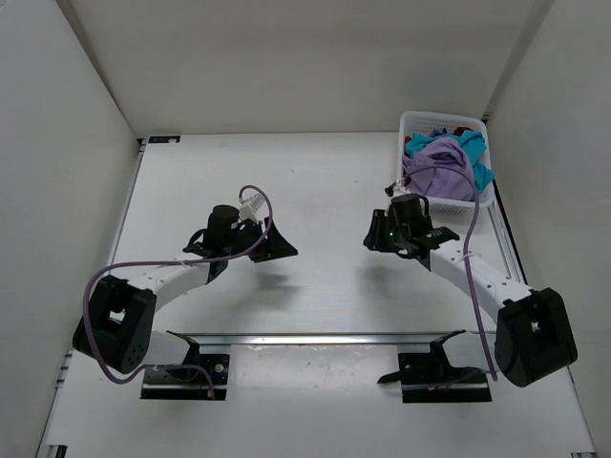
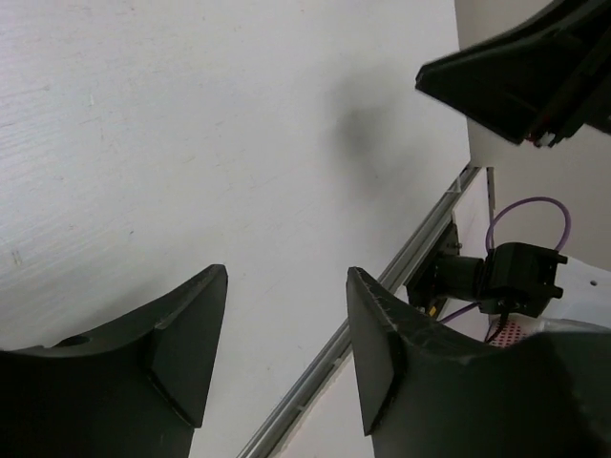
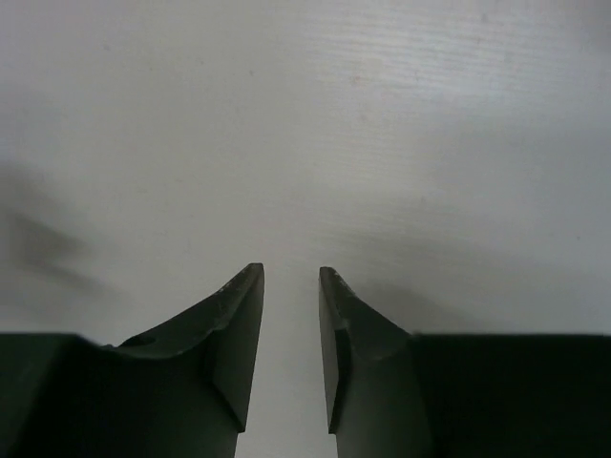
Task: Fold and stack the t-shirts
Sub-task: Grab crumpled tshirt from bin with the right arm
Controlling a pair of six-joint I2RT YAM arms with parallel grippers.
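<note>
Nearest, the left gripper (image 2: 286, 281) hangs wide and empty over the bare table (image 1: 325, 181); the right gripper (image 3: 291, 277) is narrow and also empty. The t-shirts (image 1: 444, 160) lie heaped in the basket (image 1: 412, 122) at the far right corner. The right one should widen, reach in, and pinch only the top layer.

White table (image 1: 325, 191), plain pale walls (image 1: 305, 57)

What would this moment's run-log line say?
stage: folding not started | t-shirts: heaped in basket | left gripper: open, empty | right gripper: partly open, empty
</note>
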